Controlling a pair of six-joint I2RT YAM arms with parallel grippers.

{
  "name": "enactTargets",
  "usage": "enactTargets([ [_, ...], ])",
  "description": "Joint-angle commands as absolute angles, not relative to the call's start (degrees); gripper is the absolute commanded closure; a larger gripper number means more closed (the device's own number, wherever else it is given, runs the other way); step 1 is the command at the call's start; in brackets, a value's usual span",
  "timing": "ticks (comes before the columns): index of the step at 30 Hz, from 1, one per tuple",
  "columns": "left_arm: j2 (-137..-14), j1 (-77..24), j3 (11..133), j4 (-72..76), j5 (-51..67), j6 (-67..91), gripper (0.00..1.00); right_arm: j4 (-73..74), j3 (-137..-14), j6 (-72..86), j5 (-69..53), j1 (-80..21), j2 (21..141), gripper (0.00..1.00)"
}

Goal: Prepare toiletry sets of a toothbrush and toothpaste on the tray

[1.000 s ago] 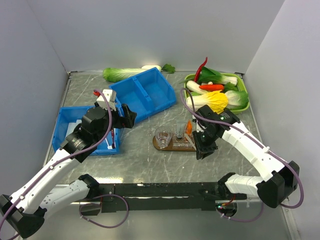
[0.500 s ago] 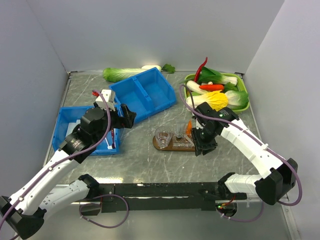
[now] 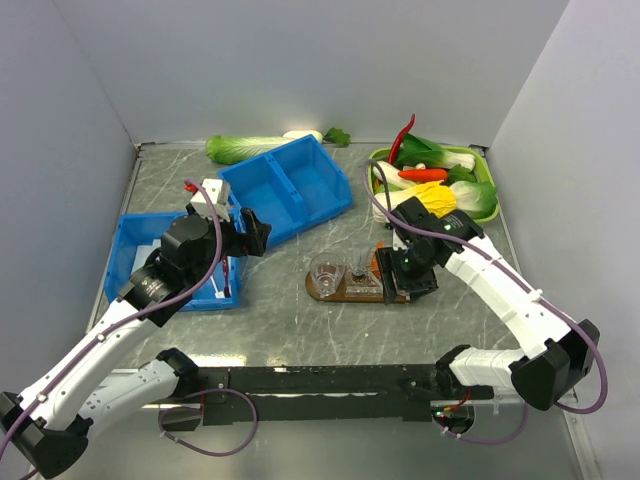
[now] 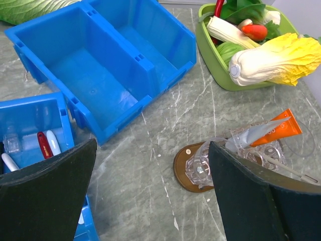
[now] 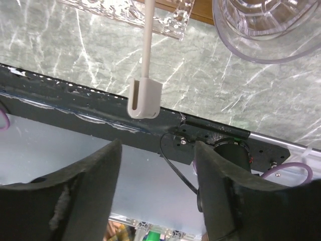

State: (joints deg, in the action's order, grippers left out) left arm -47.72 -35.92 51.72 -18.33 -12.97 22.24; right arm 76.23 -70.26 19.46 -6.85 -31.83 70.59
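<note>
While I'm hovering the right gripper (image 5: 156, 150) by the tray's (image 4: 181, 169) right end, fingers apart, white toothbrush (image 5: 144, 95) lying free of them, left gripper (image 4: 151, 165) gaping wide.

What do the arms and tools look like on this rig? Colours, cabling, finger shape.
The left arm and right arm have white link shells with black joint housings. A purple cable loops along each. The left tool and right tool each have two broad matte-black fingers with rounded edges.
</note>
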Motion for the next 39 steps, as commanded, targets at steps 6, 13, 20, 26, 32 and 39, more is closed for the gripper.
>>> enactTargets([
  [6, -47.7, -35.8, 51.0, -17.0, -14.4, 21.4, 0.04, 88.3, -75.2, 19.2, -6.0, -31.6, 67.1, 0.23],
  [13, -48.2, -35.7, 50.1, -16.7, -15.9, 20.7, 0.04, 81.7, -76.3, 19.1, -8.3, -31.5, 62.8, 0.21],
  [20, -48.7, -34.8, 49.2, -16.0, -21.3, 20.6, 0.02, 67.7, -73.9, 20.4, -7.2, -31.6, 57.0, 0.23],
  [26, -50.6, -27.9, 49.8, -17.7, -26.1, 20.9, 0.08, 53.0, -69.2, 21.6, -9.5, -31.5, 52.9, 0.27],
  [32, -54.7, -14.9, 50.2, -17.4, -18.8, 22.9, 0.19, 50.0, -68.6, 19.1, -9.5, -31.6, 51.0, 0.3],
  [39, -62.2, -11.2, 50.4, -18.5, -15.2, 21.6, 0.45, 45.3, -62.1, 16.8, -10.3, -31.6, 47.9, 0.33],
])
